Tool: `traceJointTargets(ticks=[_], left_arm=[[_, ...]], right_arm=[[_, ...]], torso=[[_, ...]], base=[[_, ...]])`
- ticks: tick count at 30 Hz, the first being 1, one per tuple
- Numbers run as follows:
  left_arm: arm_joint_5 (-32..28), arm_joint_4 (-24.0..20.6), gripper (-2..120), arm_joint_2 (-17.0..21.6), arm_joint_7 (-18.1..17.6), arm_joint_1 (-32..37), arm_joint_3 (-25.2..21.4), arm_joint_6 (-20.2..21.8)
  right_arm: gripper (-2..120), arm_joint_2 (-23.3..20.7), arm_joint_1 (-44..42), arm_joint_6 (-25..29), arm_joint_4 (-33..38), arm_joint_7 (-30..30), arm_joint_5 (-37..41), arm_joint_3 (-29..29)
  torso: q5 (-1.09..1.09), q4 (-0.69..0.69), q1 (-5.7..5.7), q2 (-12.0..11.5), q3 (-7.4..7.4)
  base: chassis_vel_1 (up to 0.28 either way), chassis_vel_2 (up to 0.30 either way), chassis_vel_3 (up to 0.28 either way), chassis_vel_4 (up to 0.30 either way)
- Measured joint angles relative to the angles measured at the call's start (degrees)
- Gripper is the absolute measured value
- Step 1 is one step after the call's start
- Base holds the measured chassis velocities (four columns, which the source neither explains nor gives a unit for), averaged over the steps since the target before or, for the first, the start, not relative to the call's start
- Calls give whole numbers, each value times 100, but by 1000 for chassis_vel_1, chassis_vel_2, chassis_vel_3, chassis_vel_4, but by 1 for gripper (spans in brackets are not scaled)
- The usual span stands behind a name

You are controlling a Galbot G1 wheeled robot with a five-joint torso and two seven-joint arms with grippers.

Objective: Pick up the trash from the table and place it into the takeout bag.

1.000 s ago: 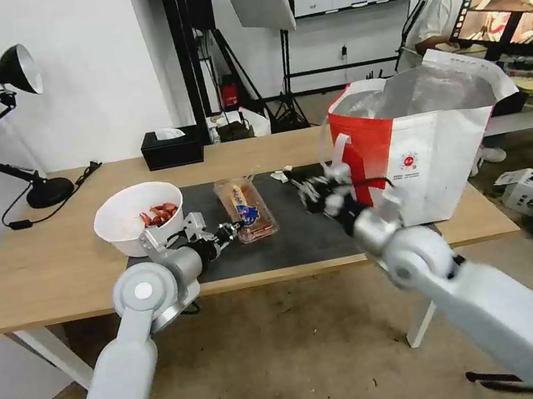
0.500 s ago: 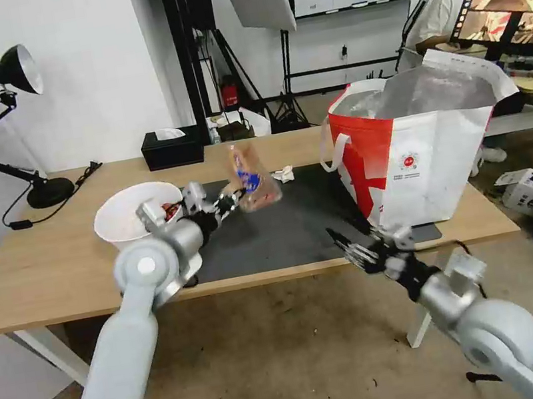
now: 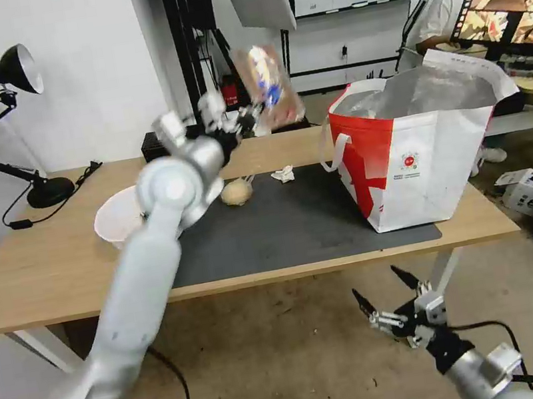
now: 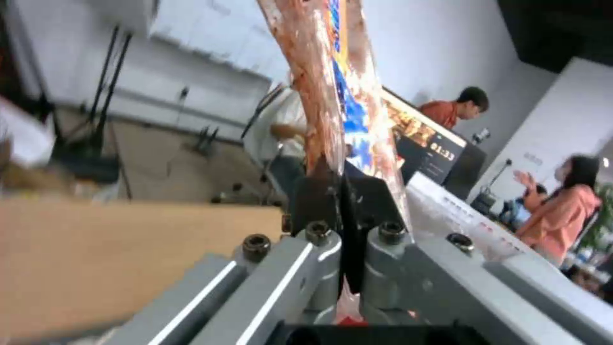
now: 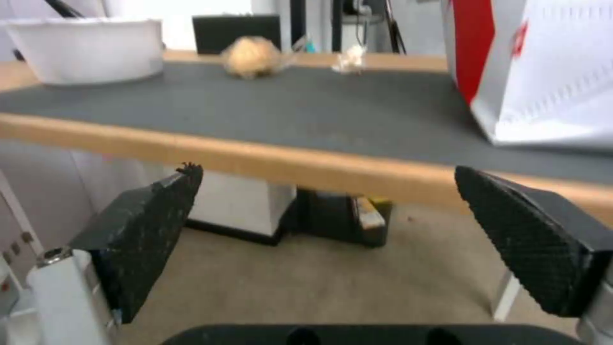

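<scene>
One large takeout bag (image 3: 418, 155) is standing open on the right end of the table (image 3: 42, 275), its foil-lined mouth facing up and a loop handle drooping on the near left side. The clear tray (image 3: 265, 85) is hanging high above the table's back edge, to the left of the bag's mouth, tilted on end. The left gripper (image 3: 242, 122) is pinching the tray's lower edge, fingers pressed together on the plastic. To do this carry well, I judge the tray should be travelling rightward at this height until it is fully over the opening, clear of the rim, and only then lowering and releasing, since the thin edge grip could be slipping. The white bowl (image 3: 122, 217), the beige wrapped ball (image 3: 236, 192) and the crumpled tissue (image 3: 283, 174) are waiting on the table. The right gripper (image 3: 390, 298) is idling below the table's front edge, fingers spread wide.
</scene>
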Motion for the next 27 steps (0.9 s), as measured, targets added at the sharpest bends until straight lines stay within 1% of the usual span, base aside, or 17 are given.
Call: traceJointTargets(ticks=[1,3,4,5,6,7,8,10,11,13,14,15,18,27], left_arm=[[0,0,0,0,0,0,0,0],[567,406,0,-243,170,-296,462,-318],[567,406,0,-243,170,-296,462,-318],[1140,790,0,-453,266,-482,838,-575],[1332,930,0,-527,302,-543,963,-667],[1332,930,0,-527,302,-543,963,-667],[1938,1395,0,-813,409,-758,1331,-887],[2424,1798,0,-1090,596,-907,1552,-978],[2424,1798,0,-1090,596,-907,1552,-978],[2750,2043,0,-1263,762,-982,1678,-997],[2886,2113,0,-1319,868,-998,1732,-998],[2886,2113,0,-1319,868,-998,1732,-998],[3003,2159,0,-1346,1091,-999,1810,-947],[2971,2144,0,-1283,1165,-966,1884,-901]], right_arm=[[100,0,0,0,0,0,0,0],[100,94,-28,33,-61,0,-72,-12],[100,94,-28,33,-61,0,-72,-12],[100,143,-71,45,-79,1,-121,-19],[100,160,-90,48,-82,-1,-140,-24],[100,160,-90,48,-82,-1,-140,-24],[100,220,-136,72,-99,-10,-208,-36],[100,259,-172,104,-111,-15,-254,-37],[100,259,-172,104,-111,-15,-254,-37],[100,268,-212,114,-101,-16,-276,-21],[100,268,-233,117,-82,-16,-282,-12],[100,268,-233,117,-82,-16,-282,-12],[100,267,-274,119,-33,-16,-283,12],[100,248,-275,116,-34,-13,-280,-3]], torso=[[0,0,0,0,0],[1,0,0,0,0],[1,0,0,0,0],[1,-1,0,0,0],[0,-2,0,0,0],[0,-2,0,0,0],[1,-2,0,0,0],[1,-2,0,0,0],[1,-2,0,0,0],[1,-2,0,0,0],[1,-2,0,0,0],[1,-2,0,0,0],[0,0,0,0,0],[-1,1,0,0,0]], base=[[0,0,0,0],[0,0,0,0],[0,0,0,0],[0,0,0,0],[0,0,0,0],[0,0,0,0],[0,0,0,0],[0,0,0,0],[0,0,0,0],[0,0,0,0],[0,0,0,0],[0,0,0,0],[0,0,0,0],[0,0,0,0]])
